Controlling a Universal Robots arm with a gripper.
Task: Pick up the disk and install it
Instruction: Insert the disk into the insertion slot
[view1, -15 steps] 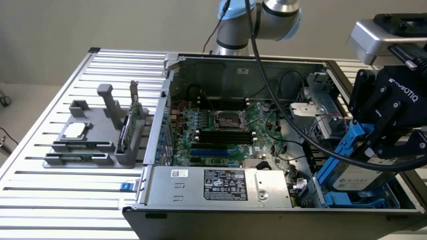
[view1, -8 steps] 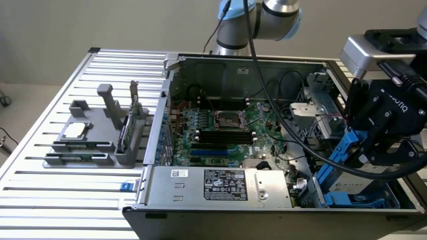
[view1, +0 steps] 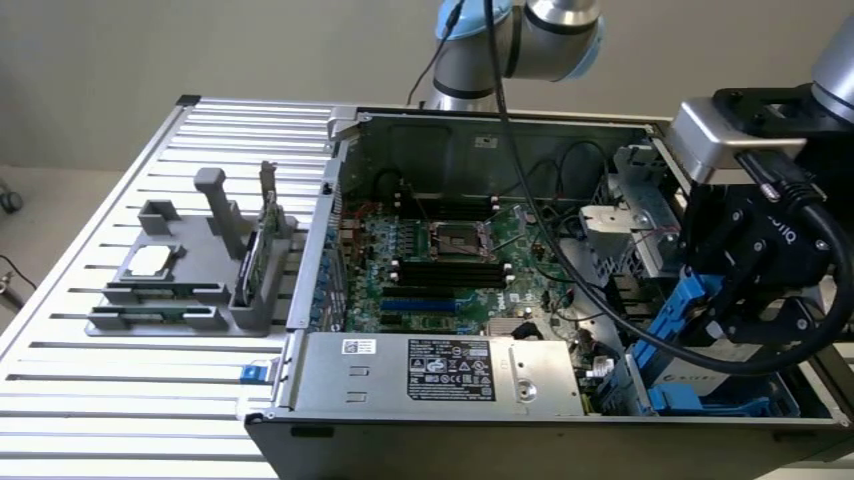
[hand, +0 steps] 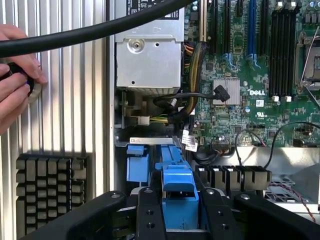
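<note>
The disk (view1: 677, 312), a silver-grey drive in a blue plastic carrier, hangs edge-on inside the open computer case (view1: 318, 250), at the corner on the exterior view's right. My black gripper (view1: 731, 318) is shut on it, just over the drive bay, where more blue carrier parts (view1: 694, 398) sit. In the wrist view the blue carrier end (hand: 179, 205) sits clamped between my two black fingers (hand: 150, 210), in my gripper (hand: 179, 194). Blue bay parts (hand: 137, 165) lie right ahead of it. Most of the disk's flat face is hidden by the gripper.
A grey labelled power-supply box (view1: 441, 368) (hand: 147, 57) lies beside the bay. The green motherboard (view1: 454, 255) and loose black cables (hand: 175, 100) take up the case. A grey fixture (view1: 187, 275) with a small silver chip (view1: 147, 262) stands on the slatted table. A person's hand (hand: 15, 85) rests at the table's edge.
</note>
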